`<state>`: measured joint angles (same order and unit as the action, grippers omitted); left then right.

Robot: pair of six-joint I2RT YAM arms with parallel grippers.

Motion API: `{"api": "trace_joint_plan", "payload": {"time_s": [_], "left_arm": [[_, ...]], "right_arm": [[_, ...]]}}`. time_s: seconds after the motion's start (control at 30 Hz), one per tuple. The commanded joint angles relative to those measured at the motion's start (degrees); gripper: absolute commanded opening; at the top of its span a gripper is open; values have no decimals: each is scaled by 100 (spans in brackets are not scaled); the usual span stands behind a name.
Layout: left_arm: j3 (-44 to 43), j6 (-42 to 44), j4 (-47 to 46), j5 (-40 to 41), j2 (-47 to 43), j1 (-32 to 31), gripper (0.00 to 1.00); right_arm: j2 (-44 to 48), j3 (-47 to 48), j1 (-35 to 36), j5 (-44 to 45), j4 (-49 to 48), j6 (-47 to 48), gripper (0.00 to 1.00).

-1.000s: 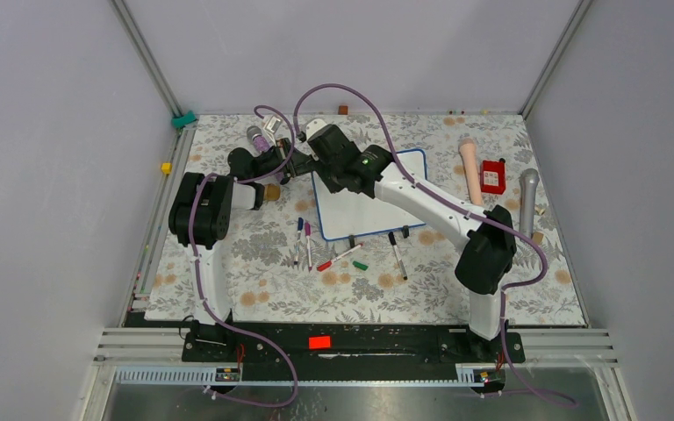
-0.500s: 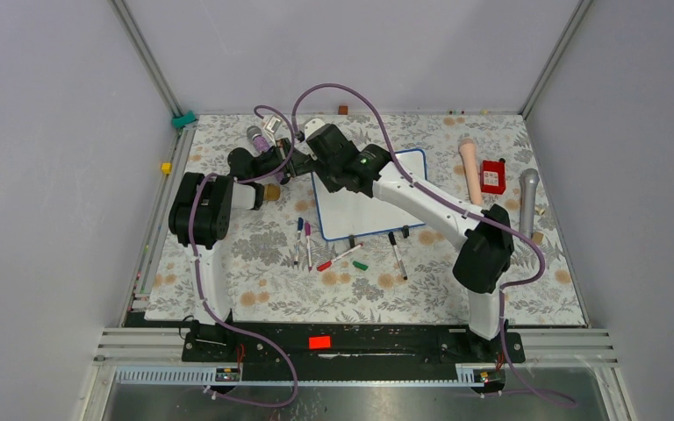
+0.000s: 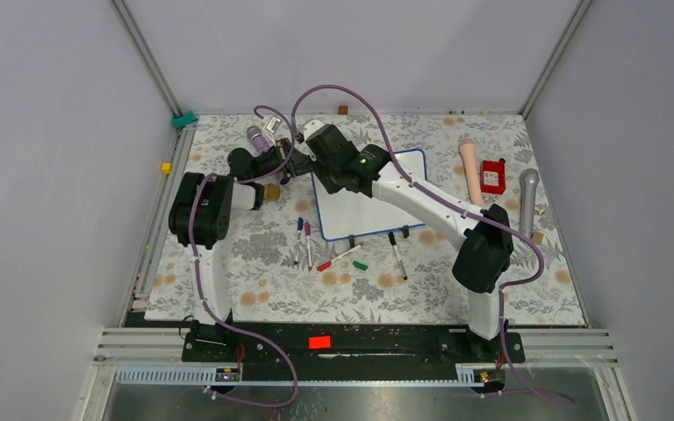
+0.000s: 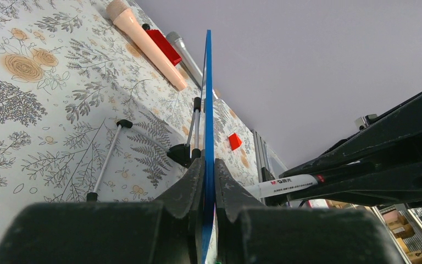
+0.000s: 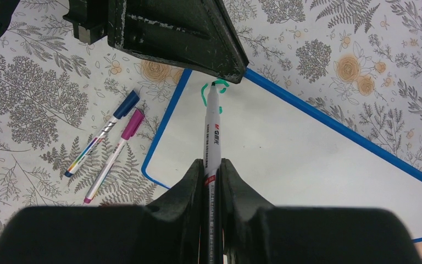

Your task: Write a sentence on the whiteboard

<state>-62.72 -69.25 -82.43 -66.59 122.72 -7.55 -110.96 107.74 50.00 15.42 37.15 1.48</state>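
The whiteboard (image 3: 377,210) lies at the table's middle back, white with a blue frame. My left gripper (image 4: 209,165) is shut on its blue edge (image 4: 207,99) at the far-left corner (image 3: 309,171). My right gripper (image 5: 210,163) is shut on a white marker (image 5: 211,129), and its tip touches the board (image 5: 296,143) near that corner. Of the sentence, only a short curved green stroke (image 5: 215,88) shows at the tip, and no word can be read. In the top view the right gripper (image 3: 329,160) hides the writing.
Blue and magenta markers (image 5: 112,135) lie just left of the board. More markers and a green cap (image 3: 360,264) lie in front of it. A pink microphone (image 3: 469,167), a red box (image 3: 492,175) and a grey microphone (image 3: 527,202) lie at the right.
My right arm has shifted slightly to the left over the board. My left gripper holds the board's corner as before.
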Motion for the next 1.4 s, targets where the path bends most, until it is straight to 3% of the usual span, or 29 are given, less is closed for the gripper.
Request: {"api": "trace_joint_plan", "payload": {"time_s": [0.0,0.5,1.0,1.37], "left_arm": [[110,70,-252,-505,-178,-103,0],[99,61,-263,-520,-176,-102,0],[117,96,-256,-534,-178,-183,0],[102,92,-256,-544,-169,-184,0]], "right_arm": [[-105,136,-8,-135,88,36,0],[288,166,-10,-518,26,52,0],[1294,-1128,-62,-52,-294,-108,0],[1117,-999,-175,-91,-326,-295,0]]}}
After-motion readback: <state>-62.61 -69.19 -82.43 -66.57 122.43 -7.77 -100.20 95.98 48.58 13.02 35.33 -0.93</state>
